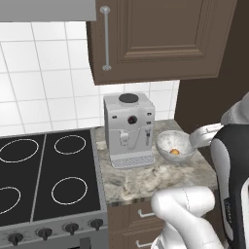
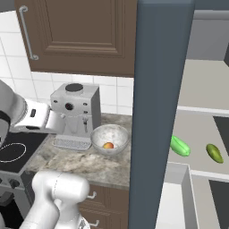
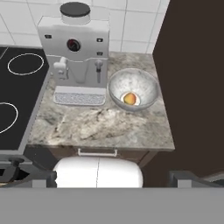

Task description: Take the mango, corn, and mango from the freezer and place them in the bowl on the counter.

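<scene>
The speckled whitish bowl (image 1: pixel 168 141) (image 2: pixel 117 133) (image 3: pixel 146 85) stands on the marbled counter (image 1: pixel 141 182) (image 2: pixel 76 163) (image 3: pixel 96 127), right of the coffee machine. One orange-yellow mango (image 1: pixel 174 151) (image 2: pixel 108 145) (image 3: pixel 129 98) lies in it. The freezer (image 2: pixel 161 112) stands open at the right, its dark door edge towards me. Two green oblong items (image 2: pixel 180 146) (image 2: pixel 214 153) lie on a pale inner shelf; I cannot tell whether either is the corn. My gripper (image 3: pixel 111 183) hangs open and empty above the counter's front edge, its fingertips (image 3: pixel 192 179) wide apart.
A silver coffee machine (image 1: pixel 129 129) (image 2: pixel 75 114) (image 3: pixel 74 48) stands at the counter's back left. A black stovetop (image 1: pixel 44 180) (image 3: pixel 17 87) adjoins the counter on the left. Brown wall cabinets (image 1: pixel 155 39) (image 2: pixel 80 31) hang overhead. The freezer's dark side (image 3: pixel 192 87) bounds the counter on the right.
</scene>
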